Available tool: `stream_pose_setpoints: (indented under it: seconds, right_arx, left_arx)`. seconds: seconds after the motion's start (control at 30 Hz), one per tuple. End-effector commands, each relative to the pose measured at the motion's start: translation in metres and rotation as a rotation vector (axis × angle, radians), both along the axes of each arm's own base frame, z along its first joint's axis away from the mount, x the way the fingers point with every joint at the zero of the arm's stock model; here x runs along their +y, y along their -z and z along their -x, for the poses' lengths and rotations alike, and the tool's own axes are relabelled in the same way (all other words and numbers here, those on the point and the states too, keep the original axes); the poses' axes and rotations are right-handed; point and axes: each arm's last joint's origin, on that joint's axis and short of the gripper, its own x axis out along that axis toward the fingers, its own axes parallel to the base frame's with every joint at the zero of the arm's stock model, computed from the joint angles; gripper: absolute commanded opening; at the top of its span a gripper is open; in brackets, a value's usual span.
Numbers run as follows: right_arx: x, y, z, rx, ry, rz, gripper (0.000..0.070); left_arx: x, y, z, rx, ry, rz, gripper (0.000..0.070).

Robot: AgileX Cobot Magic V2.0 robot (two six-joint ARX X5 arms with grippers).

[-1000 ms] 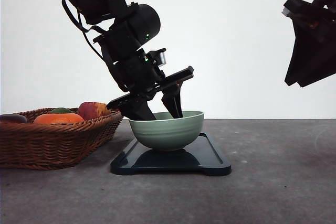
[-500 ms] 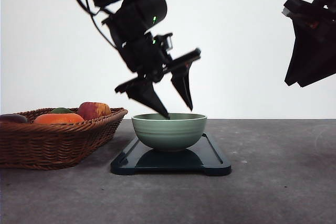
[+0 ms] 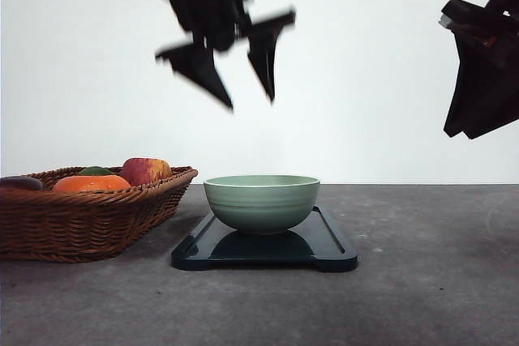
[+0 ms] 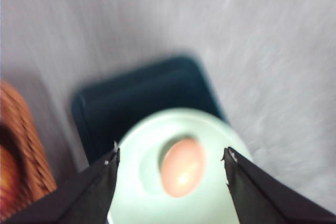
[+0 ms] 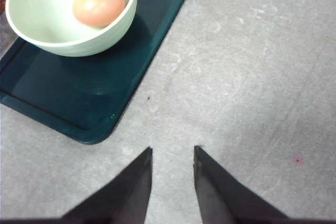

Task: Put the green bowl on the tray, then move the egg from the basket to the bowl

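The green bowl (image 3: 260, 200) stands upright on the dark tray (image 3: 328, 247), right of the wicker basket (image 3: 89, 220). The egg (image 5: 98, 6) lies inside the bowl (image 5: 47, 24) on the tray (image 5: 63, 93). In the left wrist view I look straight down on the egg (image 4: 182, 167) in the bowl (image 4: 144, 198), with the tray (image 4: 136, 98) and the basket (image 4: 26, 150) beside it. My left gripper (image 3: 250, 103) hangs open and blurred well above the bowl, its jaws (image 4: 171, 153) wide with nothing held. At the upper right, my right gripper (image 3: 458, 131) is high; its fingers (image 5: 172, 148) stand slightly apart over bare table.
The basket holds a red-yellow apple (image 3: 144, 169), an orange fruit (image 3: 89, 183), a green item (image 3: 95, 171) and a dark item (image 3: 20, 182). Grey table (image 3: 430, 265) stretches to the right of the tray.
My left gripper has lifted from the bowl's rim to well above it, staying open. The bowl, tilted a second ago, now sits level on the tray. The right arm has not moved.
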Motion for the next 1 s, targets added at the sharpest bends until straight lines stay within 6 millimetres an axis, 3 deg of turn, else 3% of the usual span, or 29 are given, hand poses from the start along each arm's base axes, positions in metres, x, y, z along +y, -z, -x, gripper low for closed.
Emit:
stream_pose_setpoints:
  seconds: [0.0,0.2,0.37,0.63,0.97]
  right_arx:
    - [0.001,-0.001,-0.001,-0.004,0.008,-0.009,0.0151]
    - [0.001,-0.001,-0.001,-0.004,0.009,-0.009,0.0151]
    - [0.001,-0.001,-0.001,-0.004,0.009,-0.009,0.0151]
    - [0.001,-0.001,-0.001,-0.004,0.008,-0.009,0.0151]
    - [0.001,-0.001,-0.001,-0.004,0.008,-0.009,0.0151]
  left_arx:
    - [-0.004,-0.008,0.003,-0.051,0.053,-0.023,0.0396]
    - [0.008,-0.031,0.021,-0.118,0.074,0.001,0.0396]
    - [0.028,-0.032,0.043,-0.168,0.08,0.008,0.0396]
    - [0.073,-0.012,0.087,-0.2,0.038,0.031,0.0396]
    - [0.121,0.035,0.143,-0.133,-0.034,0.039,0.0391]
